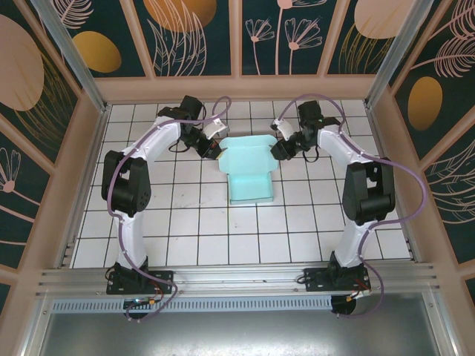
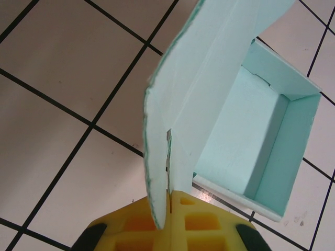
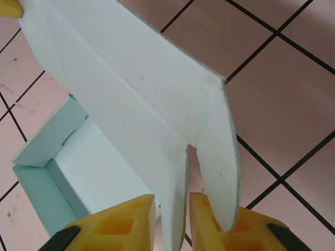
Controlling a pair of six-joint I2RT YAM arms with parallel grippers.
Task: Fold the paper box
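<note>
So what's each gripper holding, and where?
Left gripper pinches the paper box by its raised lid's side edge; right gripper straddles the opposite edge, grip unclear.

We see a table [image 1: 185,222] topped with white square tiles and dark grout lines. One pale aqua box [image 1: 250,174] lies directly on it. The box's open, walled compartment rests flat on the tiles, while a creased flap rises clear of them. Just beside the box, a few faint specks mark the tiles.
</note>
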